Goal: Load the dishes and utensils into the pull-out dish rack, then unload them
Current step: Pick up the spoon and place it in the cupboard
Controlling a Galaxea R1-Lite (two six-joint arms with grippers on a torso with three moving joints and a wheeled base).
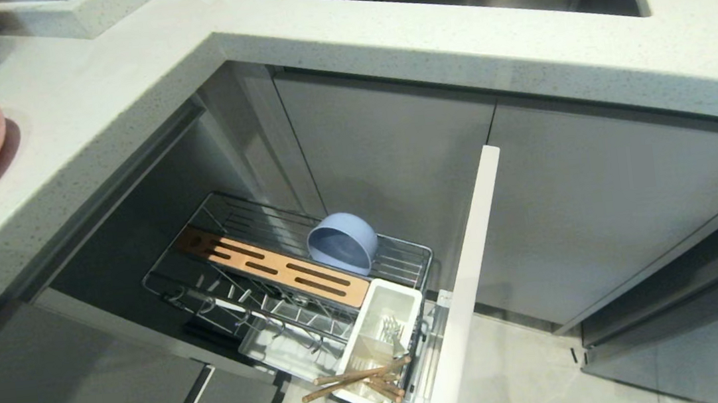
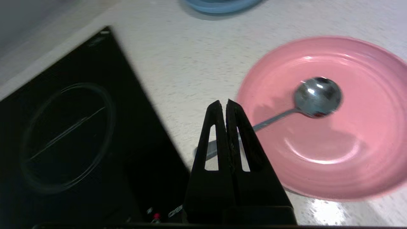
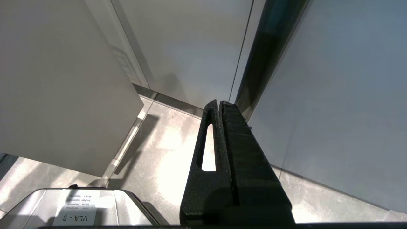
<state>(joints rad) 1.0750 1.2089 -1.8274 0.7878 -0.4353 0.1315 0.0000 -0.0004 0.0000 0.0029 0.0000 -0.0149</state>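
Left pincer [image 2: 224, 103] pressed together and empty, hovering over the table [image 2: 178, 63] at the spoon's handle.

Its tips sit above the thin handle of the silver spoon [image 2: 318, 97], whose round head lies further out on the salmon-pink plate [image 2: 334, 152], just beside the pincer on the pale table. On the pincer's other side is a black cooktop [image 2: 73, 133], and well beyond its tips the rim of a blue-grey plate [image 2: 219, 4]. Away from this pincer, below the table edge, the pull-out dish rack [image 1: 286, 269] stands drawn out: the pale blue bowl [image 1: 342, 243] leans on its side in the wires, and the wooden chopsticks [image 1: 358, 382] lie across the white cutlery cup [image 1: 379, 333]. The right pincer [image 3: 219, 103], also pressed together and empty, hangs over the floor [image 3: 165, 152] by grey cabinet fronts.
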